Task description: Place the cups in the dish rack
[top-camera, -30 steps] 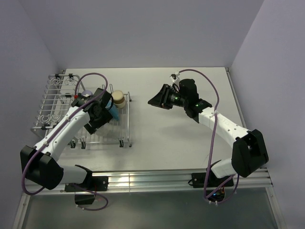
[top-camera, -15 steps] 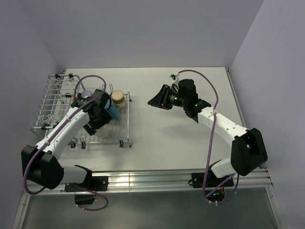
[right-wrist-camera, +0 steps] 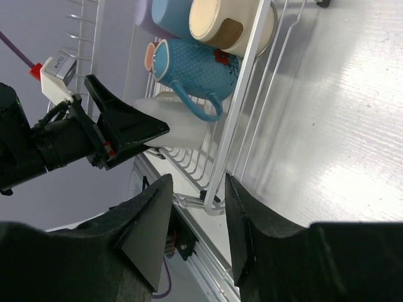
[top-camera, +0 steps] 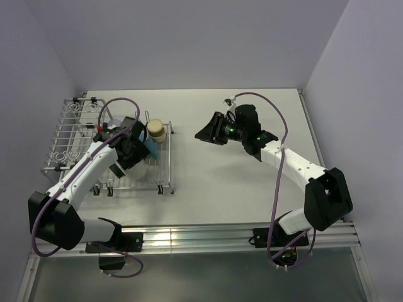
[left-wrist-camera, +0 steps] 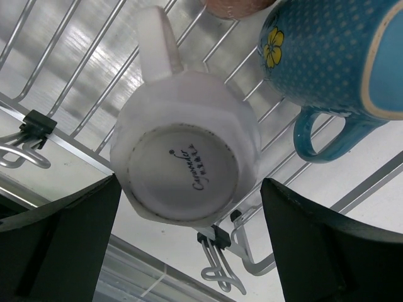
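The left pincer (left-wrist-camera: pixel 190 181) hangs over the near right corner of the dish rack (top-camera: pixel 66 129) with its jaws spread wide. A white cup (left-wrist-camera: pixel 186 145) lies between them on the rack's wires. Its base with the maker's mark is turned to the wrist camera, and its handle points toward the rack's middle. The fingers (left-wrist-camera: pixel 60 242) flank it closely, but whether they touch it cannot be told. Just beside it lies a blue dotted mug (left-wrist-camera: pixel 327 53) bearing a yellow flower, and the edge of a salmon-pink cup (left-wrist-camera: pixel 236 6) shows beyond. Across the rack's back sit a cream cup (right-wrist-camera: pixel 230 22), a light blue cup (right-wrist-camera: pixel 173 12) and a lavender cup (right-wrist-camera: pixel 146 12). The right pincer (right-wrist-camera: pixel 198 178) hovers over the bare counter (top-camera: pixel 220 182), well apart from the rack. It faces the rack with its jaws partly open and nothing between them.
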You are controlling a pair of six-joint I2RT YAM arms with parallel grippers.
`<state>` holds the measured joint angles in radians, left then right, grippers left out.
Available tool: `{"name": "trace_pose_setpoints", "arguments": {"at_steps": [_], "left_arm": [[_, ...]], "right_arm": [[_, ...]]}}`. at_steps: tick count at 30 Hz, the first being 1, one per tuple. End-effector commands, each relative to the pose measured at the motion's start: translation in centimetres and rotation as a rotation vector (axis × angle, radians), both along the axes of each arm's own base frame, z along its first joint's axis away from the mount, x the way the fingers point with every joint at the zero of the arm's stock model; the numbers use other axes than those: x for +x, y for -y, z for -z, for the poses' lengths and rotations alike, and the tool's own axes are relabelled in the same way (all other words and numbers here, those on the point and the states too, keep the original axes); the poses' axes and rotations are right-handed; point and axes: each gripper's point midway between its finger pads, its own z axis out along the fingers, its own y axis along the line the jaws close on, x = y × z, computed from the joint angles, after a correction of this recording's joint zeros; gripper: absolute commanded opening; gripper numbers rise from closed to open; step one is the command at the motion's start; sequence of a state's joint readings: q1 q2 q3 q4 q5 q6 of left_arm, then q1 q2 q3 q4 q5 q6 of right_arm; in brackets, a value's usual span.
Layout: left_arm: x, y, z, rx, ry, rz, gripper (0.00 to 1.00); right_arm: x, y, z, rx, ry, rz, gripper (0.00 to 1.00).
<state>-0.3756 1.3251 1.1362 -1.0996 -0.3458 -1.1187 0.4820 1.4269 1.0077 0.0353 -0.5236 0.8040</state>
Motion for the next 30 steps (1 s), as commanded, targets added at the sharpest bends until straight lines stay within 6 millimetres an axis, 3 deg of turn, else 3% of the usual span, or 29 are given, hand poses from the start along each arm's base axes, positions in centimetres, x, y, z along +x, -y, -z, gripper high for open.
{"name": "trace_pose_setpoints", "arguments": {"at_steps": [1, 10, 24, 30], "left_arm": [[1.0, 0.0, -1.0, -0.006, 0.052, 0.004, 0.99], [1.3, 0.0, -2.3, -0.003, 0.086, 0.024, 0.99], [1.3, -0.5, -7.5, 0.005, 0.186, 0.097, 0.99], [1.2, -0.8, -10.7, 0.022, 0.241, 0.150, 0.99]], "right_arm": [[0.2, -0.6, -0.8, 0.003, 0.039, -0.023, 0.47], [0.1, -0.7, -0.9, 0.000, 0.041, -0.024, 0.47], [0.1, -0.8, -0.8, -0.003, 0.045, -0.021, 0.47], [0.1, -0.5, -0.8, -0.015, 0.052, -0.005, 0.47]]}}
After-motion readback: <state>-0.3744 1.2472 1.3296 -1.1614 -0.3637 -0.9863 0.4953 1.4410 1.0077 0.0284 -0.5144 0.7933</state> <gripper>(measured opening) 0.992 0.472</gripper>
